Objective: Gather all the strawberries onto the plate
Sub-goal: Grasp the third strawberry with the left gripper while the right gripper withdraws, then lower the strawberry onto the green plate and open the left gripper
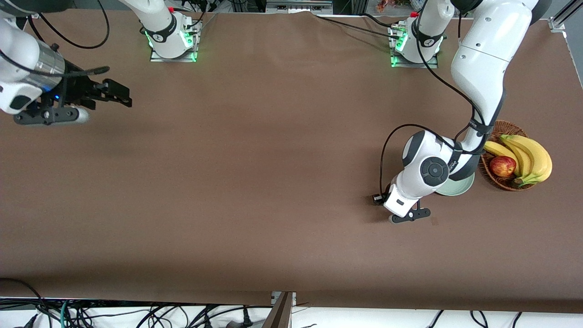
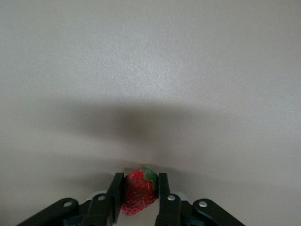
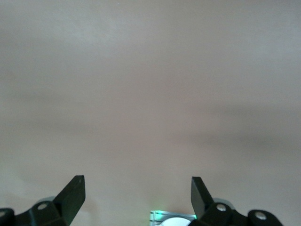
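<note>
In the left wrist view my left gripper (image 2: pixel 139 181) is shut on a strawberry (image 2: pixel 138 192), red with a green cap, low over the brown table. In the front view the left hand (image 1: pixel 403 200) hangs beside the pale mint-green plate (image 1: pixel 457 187), on the side toward the right arm's end; its fingers and the strawberry are hidden under the wrist there. The arm covers most of the plate. No other strawberries show. My right gripper (image 1: pixel 116 93) is open and empty, waiting over the right arm's end of the table; its wrist view (image 3: pixel 137 181) shows bare table and part of an arm base.
A brown wicker basket (image 1: pixel 503 124) stands beside the plate toward the left arm's end, holding bananas (image 1: pixel 530 157) and a red apple (image 1: pixel 502 166). The arm bases (image 1: pixel 173 41) (image 1: pixel 414 45) stand along the table's edge farthest from the front camera.
</note>
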{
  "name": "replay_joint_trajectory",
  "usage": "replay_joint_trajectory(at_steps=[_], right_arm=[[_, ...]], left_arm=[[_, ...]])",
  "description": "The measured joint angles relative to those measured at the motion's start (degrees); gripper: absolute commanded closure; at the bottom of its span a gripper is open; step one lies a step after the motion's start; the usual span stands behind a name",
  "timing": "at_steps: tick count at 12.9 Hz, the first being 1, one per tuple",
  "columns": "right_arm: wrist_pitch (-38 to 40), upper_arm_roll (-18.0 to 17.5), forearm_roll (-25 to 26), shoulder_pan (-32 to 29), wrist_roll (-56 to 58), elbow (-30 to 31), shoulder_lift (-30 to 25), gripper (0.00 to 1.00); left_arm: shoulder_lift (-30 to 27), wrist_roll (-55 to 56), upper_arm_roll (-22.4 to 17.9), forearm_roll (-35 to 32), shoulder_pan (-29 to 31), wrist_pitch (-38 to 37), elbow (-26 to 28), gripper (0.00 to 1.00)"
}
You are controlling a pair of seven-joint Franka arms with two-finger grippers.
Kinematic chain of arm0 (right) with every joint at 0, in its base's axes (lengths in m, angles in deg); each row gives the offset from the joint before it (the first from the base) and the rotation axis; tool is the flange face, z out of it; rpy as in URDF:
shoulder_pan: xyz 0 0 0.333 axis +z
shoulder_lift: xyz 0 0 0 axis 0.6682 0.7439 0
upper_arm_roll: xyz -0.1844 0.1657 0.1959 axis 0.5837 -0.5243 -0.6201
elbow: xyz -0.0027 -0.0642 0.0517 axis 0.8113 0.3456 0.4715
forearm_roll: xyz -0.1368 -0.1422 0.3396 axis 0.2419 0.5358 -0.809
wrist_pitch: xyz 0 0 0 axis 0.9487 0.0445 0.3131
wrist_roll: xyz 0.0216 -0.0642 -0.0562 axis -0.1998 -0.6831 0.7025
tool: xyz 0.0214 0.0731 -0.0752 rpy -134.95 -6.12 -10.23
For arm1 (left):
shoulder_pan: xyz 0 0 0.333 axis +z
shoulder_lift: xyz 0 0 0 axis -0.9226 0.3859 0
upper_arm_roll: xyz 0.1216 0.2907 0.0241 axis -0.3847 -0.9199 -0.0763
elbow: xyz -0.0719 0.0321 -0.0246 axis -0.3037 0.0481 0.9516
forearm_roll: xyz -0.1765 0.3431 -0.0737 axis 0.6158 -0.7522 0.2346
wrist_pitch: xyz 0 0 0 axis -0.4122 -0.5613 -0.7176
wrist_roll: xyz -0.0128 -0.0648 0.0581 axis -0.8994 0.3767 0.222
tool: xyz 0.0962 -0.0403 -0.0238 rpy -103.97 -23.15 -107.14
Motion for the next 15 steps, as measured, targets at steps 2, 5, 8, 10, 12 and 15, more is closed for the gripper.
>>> replay_joint_trajectory(at_steps=[2,5,8,10,12,15], right_arm=[[-1.0,-1.6,1.5,-2.3,3.4,2.3,-1.8,0.01],[-2.2,-2.9,2.8,-4.7,5.3,2.7,-1.9,0.01],[-2.9,-3.0,3.4,-4.7,5.3,2.7,-1.9,0.01],[-3.3,-3.1,3.9,-4.7,5.3,2.4,-1.9,0.01],[-3.4,-3.1,4.4,-4.7,5.3,1.9,-1.9,0.0],[-3.9,-3.3,4.8,-4.8,5.3,-0.6,-1.2,0.0]], left_arm=[[-2.6,-0.7,0.0,0.6,0.1,-8.3,-2.8,0.9],[-9.5,-11.4,-2.9,5.7,0.8,-19.7,-3.8,0.9],[-14.7,-25.5,-8.7,8.0,2.7,-24.9,-0.1,0.9],[-16.7,-31.9,-11.9,8.5,3.6,-23.9,5.2,0.9],[-17.2,-33.6,-12.8,8.5,3.9,-16.3,11.8,0.89],[-16.7,-33.6,-12.7,8.5,3.5,-4.6,20.5,0.83]])
